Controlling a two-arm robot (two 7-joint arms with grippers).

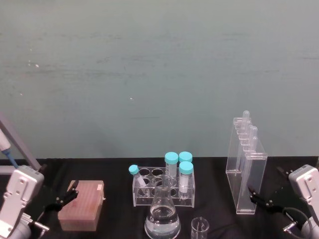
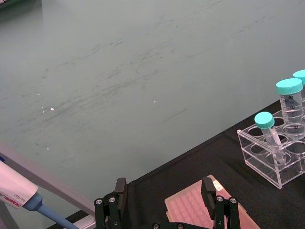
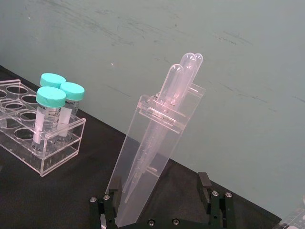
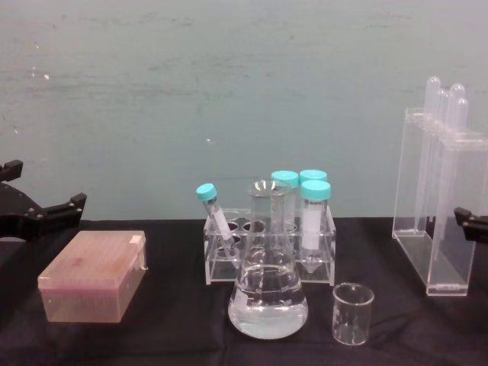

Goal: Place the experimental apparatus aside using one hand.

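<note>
- Two sets of fingers are mine, one at each side of a black table (image 1: 114, 172), and the labware I am to move aside stands between them
- Furthest to my right is the tall acrylic stand (image 1: 246, 172), a narrow clear case standing upright; its long clear tubes (image 3: 183, 76) poke out of the top, leaning slightly, and its foot runs away from me toward the green wall
- That stand lies straight ahead of my right fingers (image 3: 204, 185) and just beside them; in the right wrist view its foot sits in the gap between them, nearer one finger than the other
- Those right fingers are spread wide and grip nothing; I cannot tell whether one tip brushes the stand's near corner
- By my judgement the right arm is the nearer one for the stand, and the coming move calls for closing across its narrow width, low down, while keeping it upright
- Near the table's front middle stands the conical flask (image 4: 268, 301) with clear liquid, and just beside it on my right the small beaker (image 4: 353, 314); behind them is a clear rack (image 4: 221, 271) of teal-capped tubes
- My left fingers (image 2: 208, 188) are likewise spread wide and empty, hovering by a pink box (image 1: 82, 206) on my left, well apart from the stand
</note>
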